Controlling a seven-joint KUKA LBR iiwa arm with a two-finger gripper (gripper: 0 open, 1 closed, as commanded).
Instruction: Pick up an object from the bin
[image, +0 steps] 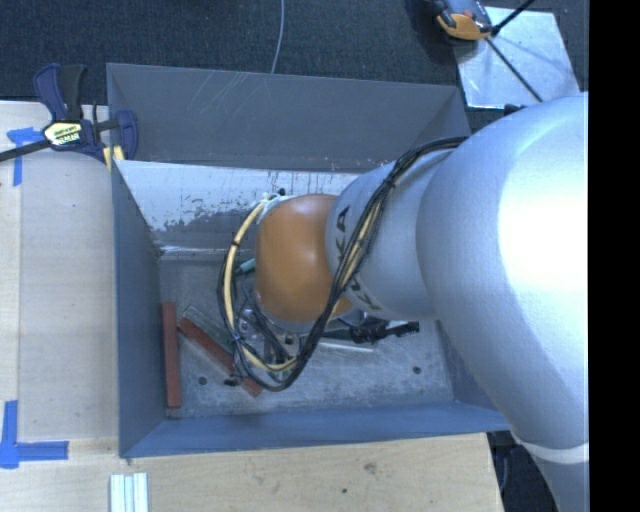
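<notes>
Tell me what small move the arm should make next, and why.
Probably ease straight down a little. The gripper sits over the near end of the slanted reddish-brown stick on the left of the bin floor, beside a second stick along the left wall. The orange wrist cover hides whether it touches the stick, so a careful descent seems safest.

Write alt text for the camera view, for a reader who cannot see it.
A silver robot arm with an orange wrist cover reaches down into a grey metal bin. One reddish-brown flat bar lies along the floor's left edge, another slants beside it.
</notes>
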